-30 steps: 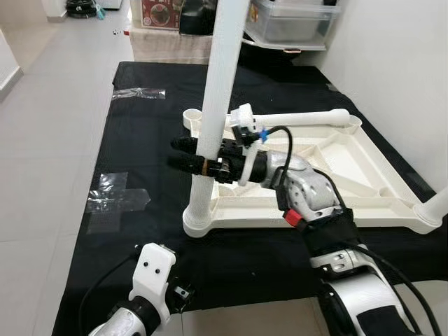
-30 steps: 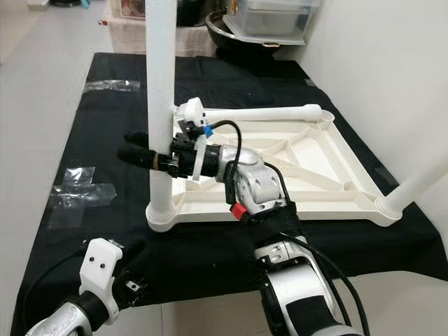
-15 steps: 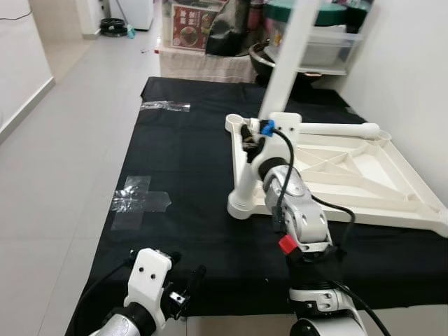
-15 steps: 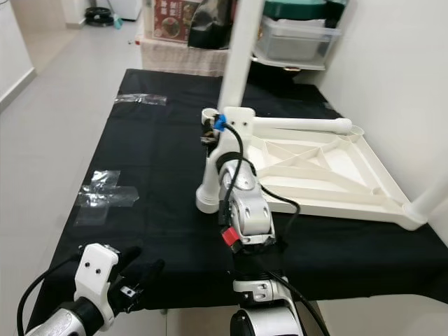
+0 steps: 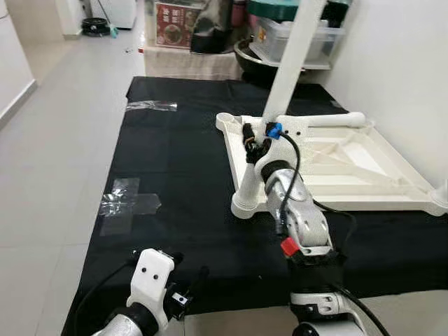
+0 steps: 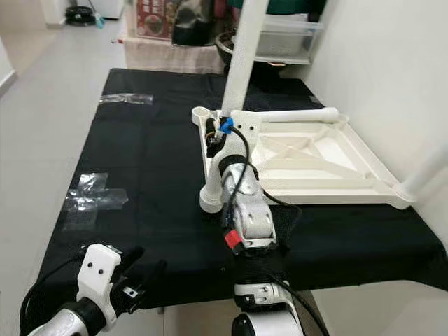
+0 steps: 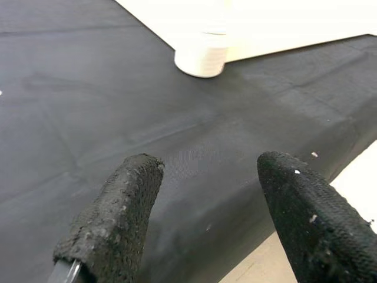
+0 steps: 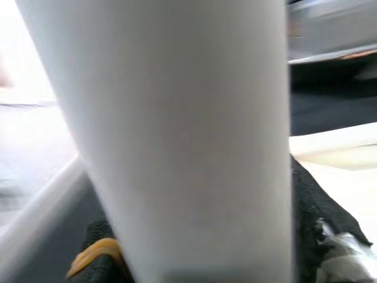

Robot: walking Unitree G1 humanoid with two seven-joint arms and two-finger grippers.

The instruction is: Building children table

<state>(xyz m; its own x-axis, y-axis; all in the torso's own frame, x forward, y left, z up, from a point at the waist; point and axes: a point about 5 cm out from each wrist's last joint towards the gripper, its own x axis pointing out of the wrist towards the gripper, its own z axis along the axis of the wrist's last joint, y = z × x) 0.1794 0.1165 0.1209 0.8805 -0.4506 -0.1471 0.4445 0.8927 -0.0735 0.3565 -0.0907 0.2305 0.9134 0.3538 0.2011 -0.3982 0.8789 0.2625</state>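
One wide black mat point(image 5: 182, 175) of matte cloth covers a raised table on the pale tiled floor point(image 5: 56, 140), with crinkled clear tape point(image 5: 129, 205) stuck at its left part. On the mat's right half lies the children's table top point(image 5: 343, 168), upside down: a smooth cream plastic slab, roughly square, with raised rims and diagonal ribs across its underside. A round white leg point(image 5: 276, 105), a plain smooth tube, stands tilted in the near left corner socket point(image 5: 246, 204); another leg point(image 5: 329, 120) lies along the far rim. The right gripper point(image 5: 253, 143) reaches forward to the tilted leg, its black fingers point(image 8: 321, 224) closed around the tube, which presses between them in the right wrist view. The left gripper point(image 7: 203, 194) hangs low near the mat's front edge, its rough, grainy black fingertips point(image 7: 121, 209) spread wide and gripping nothing.
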